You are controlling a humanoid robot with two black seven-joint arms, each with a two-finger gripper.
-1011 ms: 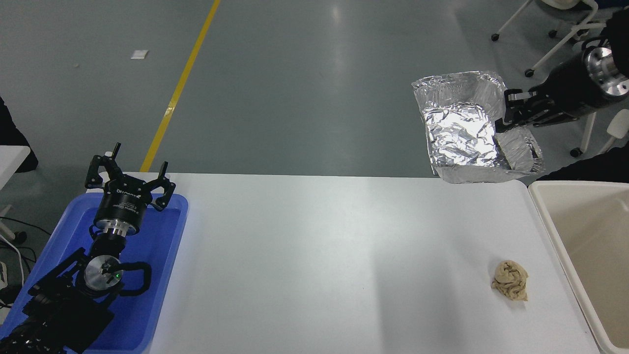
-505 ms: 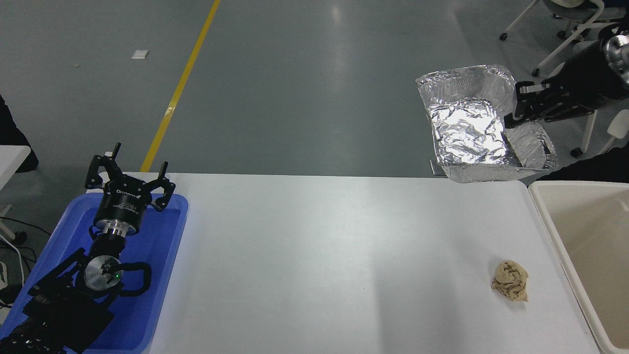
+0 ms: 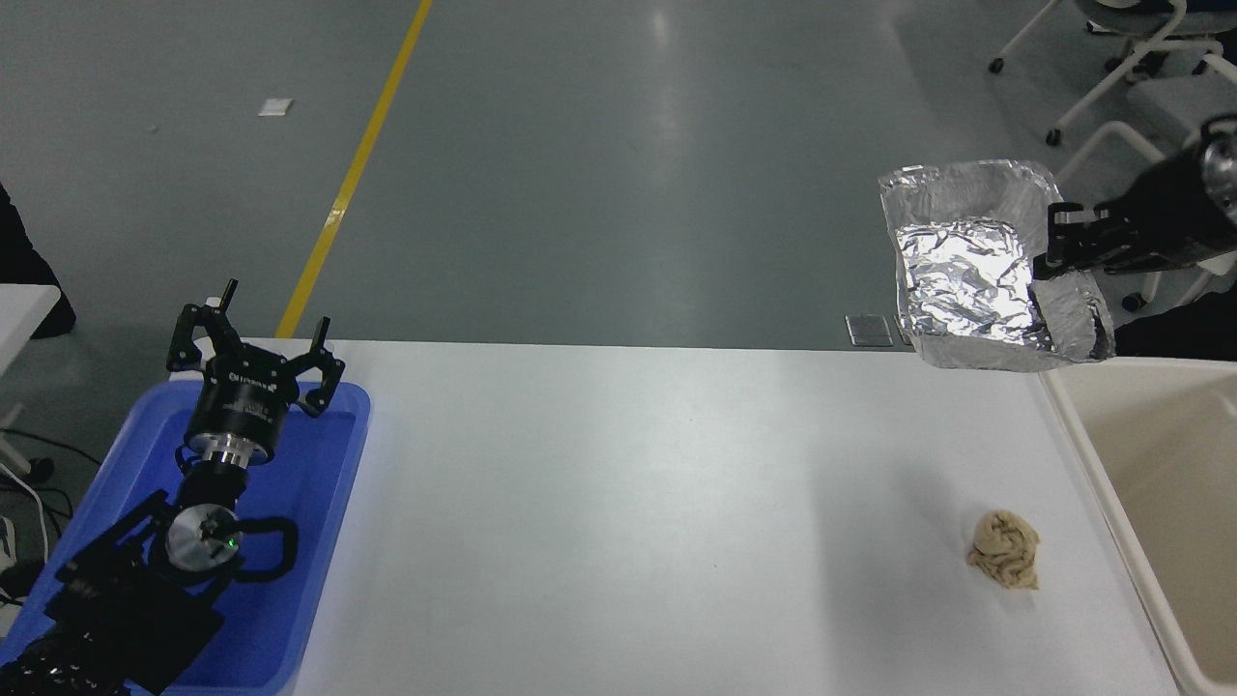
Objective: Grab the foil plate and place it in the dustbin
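Observation:
The foil plate (image 3: 966,275) is a shiny crinkled silver tray held in the air above the table's far right corner, tilted toward me. My right gripper (image 3: 1053,259) comes in from the right edge and is shut on the plate's right rim. The dustbin (image 3: 1092,454) is a cream-white bin with a beige inside at the table's right edge, just right of and below the plate. My left gripper (image 3: 253,350) is open and parked over the blue tray at the lower left.
A blue plastic tray (image 3: 329,522) lies at the table's left end under the left arm. A crumpled tan paper ball (image 3: 1006,549) lies on the white table (image 3: 628,522) near the dustbin. White chair legs (image 3: 1092,97) stand on the floor at the top right.
My right gripper has carried the foil plate to the right and slightly down, toward the dustbin. The left arm has not moved.

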